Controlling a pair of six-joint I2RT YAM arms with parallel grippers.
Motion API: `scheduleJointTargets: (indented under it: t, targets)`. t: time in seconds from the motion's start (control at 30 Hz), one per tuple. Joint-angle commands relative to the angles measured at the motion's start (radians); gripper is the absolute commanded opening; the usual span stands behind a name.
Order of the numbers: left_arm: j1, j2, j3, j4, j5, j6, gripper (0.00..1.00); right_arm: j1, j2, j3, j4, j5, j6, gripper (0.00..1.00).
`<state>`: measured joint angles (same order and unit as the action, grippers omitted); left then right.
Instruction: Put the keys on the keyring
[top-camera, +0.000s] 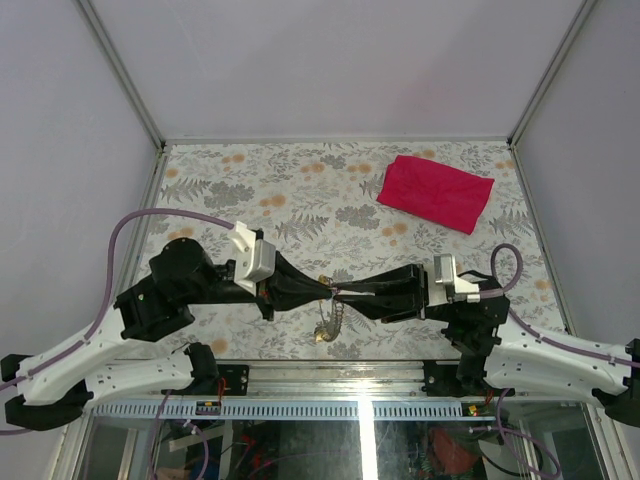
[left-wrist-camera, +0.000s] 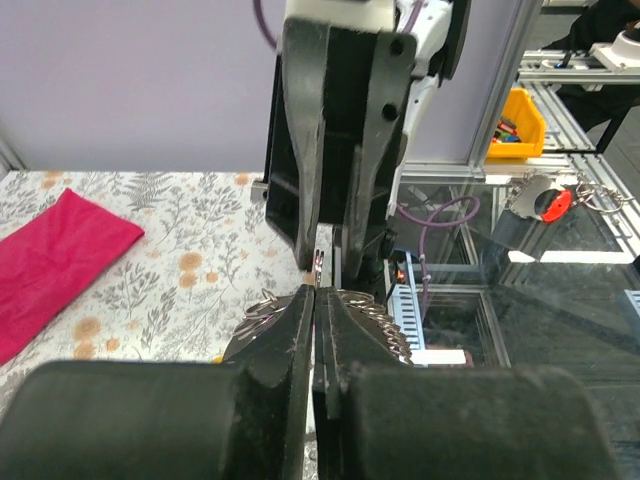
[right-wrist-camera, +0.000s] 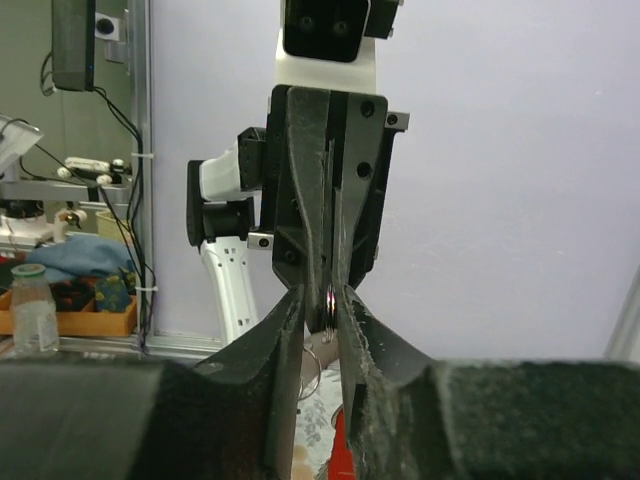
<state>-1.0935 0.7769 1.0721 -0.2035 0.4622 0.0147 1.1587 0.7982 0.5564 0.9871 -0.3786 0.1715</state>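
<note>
Left claw (left-wrist-camera: 315, 300) and right claw (right-wrist-camera: 322, 305) meet tip to tip above the desk's (top-camera: 300, 190) near edge.
Left clamped on the keyring (top-camera: 328, 322), chain dangling; right narrow around the ring's rim, grip unclear. Open desk beyond; red cloth (top-camera: 435, 192) far right.

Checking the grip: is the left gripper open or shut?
Shut. In its wrist view the fingers of the left gripper meet with no gap, the keyring poking out at their tips.
</note>
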Motion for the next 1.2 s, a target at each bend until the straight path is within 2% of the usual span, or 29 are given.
scheduleJointTargets:
  t: [0.0,0.13,0.27,0.4,0.67,1.17]
  targets:
    - [-0.006,0.021,0.081,-0.095,-0.036,0.067,0.00,0.006,-0.084,0.101,-0.212,0.010,-0.125,0.28]
    - [-0.006,0.066,0.187,-0.269,-0.060,0.144,0.00,0.007,-0.109,0.184,-0.475,0.019,-0.215,0.34]
    - [-0.005,0.114,0.269,-0.417,-0.109,0.206,0.00,0.006,-0.127,0.227,-0.638,0.062,-0.282,0.34]
    - [-0.005,0.141,0.308,-0.488,-0.130,0.236,0.00,0.006,-0.124,0.258,-0.771,0.100,-0.346,0.34]
    - [-0.006,0.188,0.356,-0.576,-0.142,0.287,0.00,0.006,-0.109,0.255,-0.830,0.107,-0.434,0.35]
    - [-0.006,0.267,0.436,-0.691,-0.171,0.355,0.00,0.006,-0.035,0.266,-0.801,0.119,-0.487,0.33]
